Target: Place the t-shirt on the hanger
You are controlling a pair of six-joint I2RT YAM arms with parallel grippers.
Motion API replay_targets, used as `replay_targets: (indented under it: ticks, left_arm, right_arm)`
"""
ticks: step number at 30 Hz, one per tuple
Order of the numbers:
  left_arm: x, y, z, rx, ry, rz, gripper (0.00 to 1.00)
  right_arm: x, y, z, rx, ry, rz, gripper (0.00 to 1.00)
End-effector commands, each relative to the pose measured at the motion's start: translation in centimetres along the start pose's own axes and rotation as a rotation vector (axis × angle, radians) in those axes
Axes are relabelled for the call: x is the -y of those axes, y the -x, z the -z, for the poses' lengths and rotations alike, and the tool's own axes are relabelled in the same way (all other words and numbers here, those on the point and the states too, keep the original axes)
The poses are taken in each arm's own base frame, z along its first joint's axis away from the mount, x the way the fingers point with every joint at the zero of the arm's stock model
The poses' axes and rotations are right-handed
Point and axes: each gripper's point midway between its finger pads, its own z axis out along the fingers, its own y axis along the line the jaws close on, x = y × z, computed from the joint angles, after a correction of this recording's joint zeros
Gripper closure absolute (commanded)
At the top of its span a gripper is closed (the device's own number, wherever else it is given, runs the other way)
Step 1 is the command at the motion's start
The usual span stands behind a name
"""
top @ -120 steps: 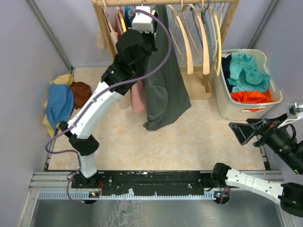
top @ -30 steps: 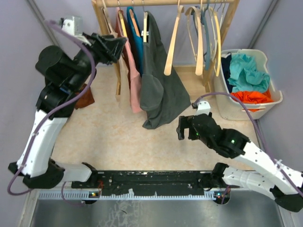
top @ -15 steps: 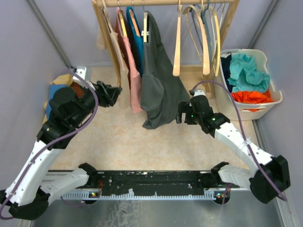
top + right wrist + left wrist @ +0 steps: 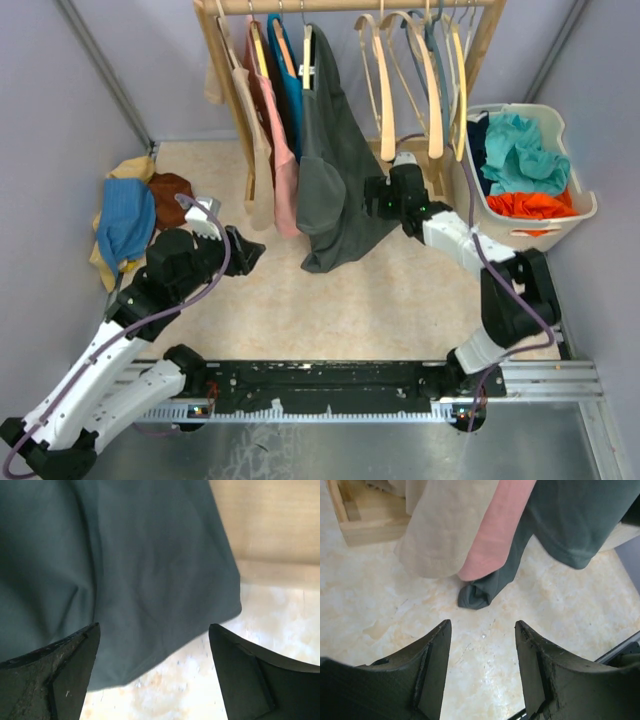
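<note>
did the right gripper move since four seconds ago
Yes. The right gripper went from below the white plastic laundry basket, leftwards and up the view, to the hanging dark charcoal-grey t-shirt.

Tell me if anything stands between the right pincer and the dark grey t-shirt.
Nothing visible does. The right pincer is open right beside the hanging t-shirt, with only its fabric directly ahead in the wrist view.

Pink garment [image 4: 289, 185] is hung on the rack [image 4: 345, 5], white basket [image 4: 478, 222] is packed with laundry [image 4: 520, 155], clothes pile [image 4: 125, 222] is heaped leftward.
</note>
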Motion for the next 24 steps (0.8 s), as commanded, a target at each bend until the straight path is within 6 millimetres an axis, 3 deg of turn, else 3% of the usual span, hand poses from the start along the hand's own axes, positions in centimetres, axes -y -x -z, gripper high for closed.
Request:
replay_targets:
  ticks: [1,6,10,18,21,24]
  left_arm:
    - [-0.5,-1.6,0.4,-0.015,0.004,0.028,0.40]
    - [-0.4,-4.2,0.1,-0.069,-0.043,0.050,0.42]
    - [-0.6,-6.1,-0.2,-0.114,-0.054,0.053,0.43]
    - [1.0,-7.4,-0.6,-0.166,-0.157,0.056,0.44]
    - [1.6,-7.7,-0.8,-0.186,-0.185,0.063,0.46]
    - [1.8,-7.6,-0.9,-0.192,-0.196,0.063,0.48]
  right_arm:
    - [0.3,6.4,-2.8,0.157,0.032,0.007,0.10]
    - [0.9,7.3,-6.6,0.143,0.029,0.038,0.01]
    - [1.3,7.6,-8.8,0.122,0.070,0.048,0.01]
    - [0.9,5.6,-12.0,0.041,0.167,0.061,0.03]
    - [0.6,5.6,-13.1,0.020,0.189,0.068,0.17]
    - [0.0,6.0,-13.8,0.017,0.224,0.067,0.50]
